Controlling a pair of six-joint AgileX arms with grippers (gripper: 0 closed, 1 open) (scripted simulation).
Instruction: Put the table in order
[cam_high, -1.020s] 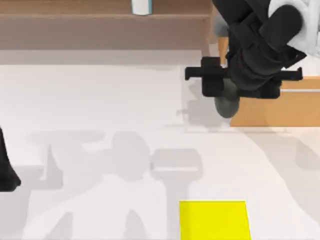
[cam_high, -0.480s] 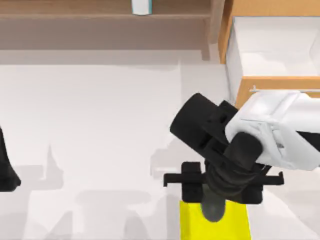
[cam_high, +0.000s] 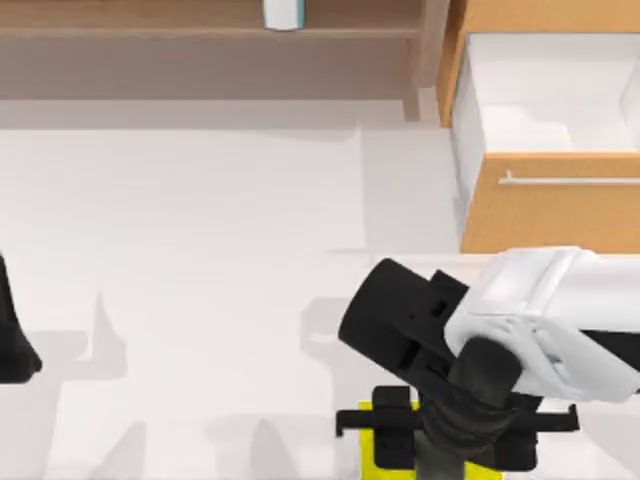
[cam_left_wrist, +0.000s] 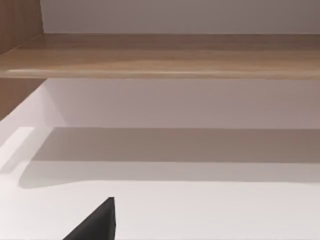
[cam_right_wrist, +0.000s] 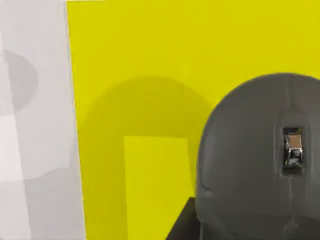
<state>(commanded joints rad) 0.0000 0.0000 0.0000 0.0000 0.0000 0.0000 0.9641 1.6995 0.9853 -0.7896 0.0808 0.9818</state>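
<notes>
Right pincer over yellow pad, lower centre-right of frame; grip state cannot tell.
Grey mouse hangs above pad on white surface. Lower straight, seat it centred. Left arm parked at left edge.

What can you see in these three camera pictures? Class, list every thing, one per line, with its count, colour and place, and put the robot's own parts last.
table: one, white, spanning the whole scene.
pad: one, bright yellow, at the near edge of the table right of the middle, under the right arm.
mouse: one, dark grey with a scroll wheel, over the yellow pad.
shelf: one, light-brown wood, along the far edge.
container: one, white and light blue, on the shelf.
drawer cabinet: one, light-brown wood, far right, its drawer pulled open and white inside.
left arm: one, black, parked at the table's left edge.
right gripper: one, black on a white arm, above the pad.
</notes>
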